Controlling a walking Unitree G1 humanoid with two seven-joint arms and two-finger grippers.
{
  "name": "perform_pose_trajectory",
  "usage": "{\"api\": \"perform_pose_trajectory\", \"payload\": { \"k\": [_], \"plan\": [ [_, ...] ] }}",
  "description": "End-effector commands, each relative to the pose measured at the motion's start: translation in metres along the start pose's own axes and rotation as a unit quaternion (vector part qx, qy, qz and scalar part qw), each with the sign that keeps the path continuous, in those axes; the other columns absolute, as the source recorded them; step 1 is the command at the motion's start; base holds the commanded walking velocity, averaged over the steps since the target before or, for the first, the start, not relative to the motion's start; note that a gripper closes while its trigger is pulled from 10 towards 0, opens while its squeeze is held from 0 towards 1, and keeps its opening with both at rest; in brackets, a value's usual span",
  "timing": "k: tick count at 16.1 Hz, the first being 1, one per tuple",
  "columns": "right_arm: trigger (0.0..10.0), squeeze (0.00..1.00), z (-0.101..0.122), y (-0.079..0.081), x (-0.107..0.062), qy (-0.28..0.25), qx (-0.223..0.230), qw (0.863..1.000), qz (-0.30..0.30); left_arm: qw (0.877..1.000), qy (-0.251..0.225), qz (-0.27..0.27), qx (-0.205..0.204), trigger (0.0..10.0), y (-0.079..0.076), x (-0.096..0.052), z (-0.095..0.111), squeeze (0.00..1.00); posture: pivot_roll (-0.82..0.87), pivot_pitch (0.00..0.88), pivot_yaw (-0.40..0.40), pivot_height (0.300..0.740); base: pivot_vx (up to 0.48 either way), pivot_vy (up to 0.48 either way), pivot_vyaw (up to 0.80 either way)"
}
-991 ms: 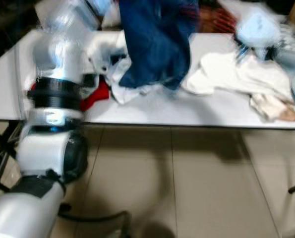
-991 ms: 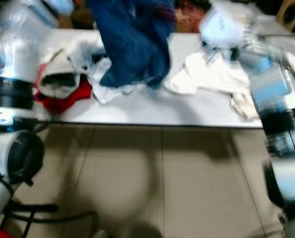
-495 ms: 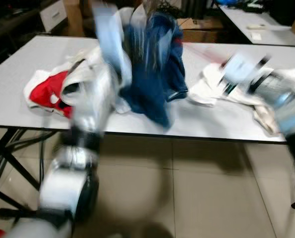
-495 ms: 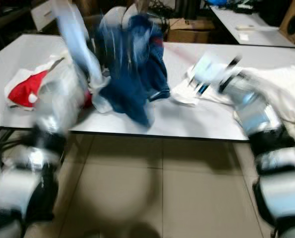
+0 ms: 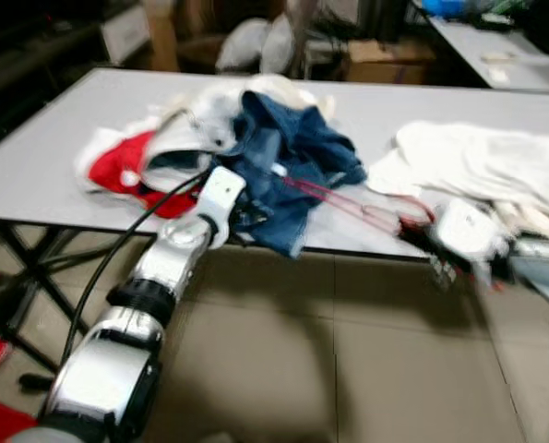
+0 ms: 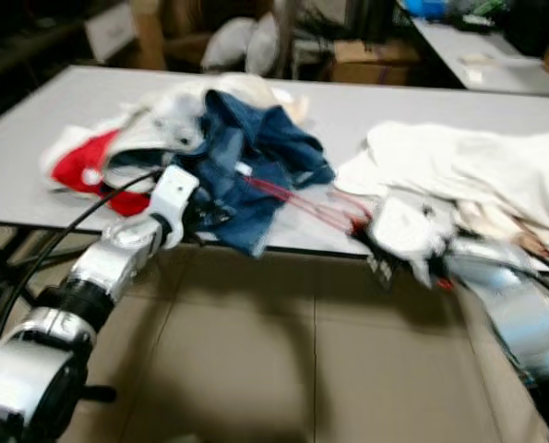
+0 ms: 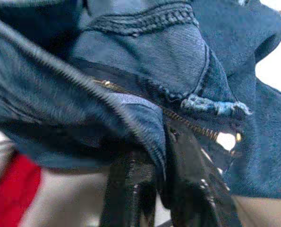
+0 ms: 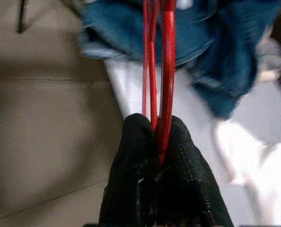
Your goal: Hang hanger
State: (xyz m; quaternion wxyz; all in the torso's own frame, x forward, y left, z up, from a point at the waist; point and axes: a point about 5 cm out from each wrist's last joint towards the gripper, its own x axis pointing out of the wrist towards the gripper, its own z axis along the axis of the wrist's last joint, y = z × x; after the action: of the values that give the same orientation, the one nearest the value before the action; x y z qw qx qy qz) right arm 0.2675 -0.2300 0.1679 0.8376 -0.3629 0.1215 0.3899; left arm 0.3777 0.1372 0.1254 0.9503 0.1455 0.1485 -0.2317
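A blue denim garment (image 5: 297,157) lies heaped on the grey table (image 5: 43,166), one fold hanging over the front edge. My left gripper (image 5: 244,221) is at that edge, and its black fingers (image 7: 131,184) are pressed into the denim (image 7: 149,56) with a fold between them. A thin red hanger (image 5: 348,198) runs from the garment to my right gripper (image 6: 371,231), which is low at the table's front. Seen from the right wrist, the fingers (image 8: 135,156) are shut on the hanger's red wires (image 8: 161,56).
Red and white clothes (image 5: 126,166) lie left of the denim, and a white garment (image 5: 477,161) lies to its right. A black cable (image 5: 117,268) trails along my left arm. Table legs (image 5: 20,277) stand at the left. Tiled floor (image 5: 348,369) lies before the table.
The denim garment, held up above the table earlier, now lies on it. Both arms have come down to the table's front edge. The camera has also shifted.
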Motion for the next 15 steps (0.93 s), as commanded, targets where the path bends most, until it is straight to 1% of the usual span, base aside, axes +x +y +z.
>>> {"api": "perform_pose_trajectory", "payload": {
  "k": [1, 2, 3, 4, 5, 6, 7, 8, 9, 10, 11, 12, 13, 14, 15],
  "plan": [
    [10.0, 0.00, 0.001, -0.004, -0.008, 0.003, 0.001, 1.000, -0.006, 1.000, -0.015, -0.005, -0.002, 10.0, 0.007, 0.000, 0.014, 1.00, -0.13, 0.000, 0.066, 0.740, 0.000, 0.000, 0.00],
    [10.0, 0.00, 0.001, -0.007, -0.021, 0.006, 0.017, 1.000, -0.019, 0.999, -0.031, -0.011, -0.010, 10.0, 0.018, -0.005, 0.027, 1.00, -0.13, 0.000, 0.075, 0.740, 0.000, 0.000, 0.00],
    [10.0, 0.00, 0.003, -0.016, -0.035, -0.005, 0.036, 0.998, -0.053, 0.997, -0.069, -0.011, -0.036, 10.0, 0.033, -0.012, 0.043, 1.00, -0.13, 0.000, 0.079, 0.740, 0.000, 0.000, 0.00],
    [10.0, 0.00, 0.005, -0.020, -0.040, -0.017, 0.054, 0.996, -0.074, 0.994, -0.091, -0.009, -0.055, 10.0, 0.039, -0.015, 0.052, 1.00, -0.13, 0.000, 0.080, 0.740, 0.000, 0.000, 0.00],
    [10.0, 0.00, 0.007, -0.022, -0.045, -0.028, 0.072, 0.992, -0.097, 0.991, -0.110, 0.006, -0.073, 10.0, 0.047, -0.018, 0.059, 1.00, -0.13, 0.000, 0.080, 0.740, 0.000, 0.000, 0.00],
    [10.0, 0.00, 0.008, -0.021, -0.048, -0.033, 0.093, 0.988, -0.121, 0.987, -0.133, 0.017, -0.085, 10.0, 0.054, -0.023, 0.066, 1.00, -0.13, 0.000, 0.082, 0.740, 0.000, 0.000, 0.00],
    [10.0, 0.00, 0.008, -0.016, -0.048, -0.035, 0.113, 0.984, -0.135, 0.981, -0.163, 0.009, -0.105, 10.0, 0.056, -0.028, 0.070, 1.00, -0.13, 0.000, 0.084, 0.740, 0.000, 0.000, 0.00],
    [10.0, 0.00, 0.005, -0.010, -0.047, -0.029, 0.135, 0.980, -0.145, 0.978, -0.174, -0.015, -0.117, 10.0, 0.054, -0.032, 0.071, 1.00, -0.13, 0.000, 0.084, 0.740, 0.000, 0.000, 0.00],
    [10.0, 0.00, 0.002, 0.000, -0.042, -0.024, 0.157, 0.975, -0.155, 0.991, -0.117, -0.048, -0.050, 10.0, 0.045, -0.035, 0.052, 0.00, -0.13, 0.000, 0.083, 0.740, 0.000, 0.000, 0.00],
    [10.0, 0.00, 0.002, 0.006, -0.039, -0.029, 0.170, 0.973, -0.156, 0.996, -0.065, -0.069, 0.000, 10.0, 0.041, -0.038, 0.038, 0.00, -0.13, 0.000, 0.083, 0.740, 0.000, 0.000, 0.00],
    [10.0, 0.00, 0.002, 0.009, -0.038, -0.030, 0.177, 0.971, -0.157, 0.996, -0.020, -0.077, 0.038, 10.0, 0.040, -0.040, 0.027, 0.00, -0.12, 0.000, 0.075, 0.740, 0.000, 0.000, 0.00],
    [10.0, 0.00, 0.000, 0.013, -0.036, -0.027, 0.184, 0.969, -0.161, 0.993, 0.041, -0.077, 0.080, 10.0, 0.044, -0.045, 0.012, 0.00, -0.12, 0.000, 0.074, 0.740, 0.000, 0.000, 0.00],
    [10.0, 0.00, 0.000, 0.015, -0.034, -0.024, 0.188, 0.968, -0.167, 0.992, 0.053, -0.081, 0.083, 10.0, 0.045, -0.046, 0.009, 0.00, -0.11, 0.000, 0.072, 0.740, 0.000, 0.000, 0.00],
    [10.0, 0.00, 0.002, 0.015, -0.033, -0.025, 0.192, 0.966, -0.173, 0.996, 0.043, -0.051, 0.062, 10.0, 0.048, -0.044, 0.015, 1.00, -0.11, 0.000, 0.072, 0.740, 0.000, 0.000, 0.00],
    [10.0, 0.00, 0.003, 0.015, -0.033, -0.026, 0.195, 0.964, -0.178, 0.996, 0.046, -0.043, 0.061, 10.0, 0.050, -0.045, 0.017, 1.00, -0.11, 0.000, 0.075, 0.740, 0.000, 0.000, 0.00]
  ]
}}
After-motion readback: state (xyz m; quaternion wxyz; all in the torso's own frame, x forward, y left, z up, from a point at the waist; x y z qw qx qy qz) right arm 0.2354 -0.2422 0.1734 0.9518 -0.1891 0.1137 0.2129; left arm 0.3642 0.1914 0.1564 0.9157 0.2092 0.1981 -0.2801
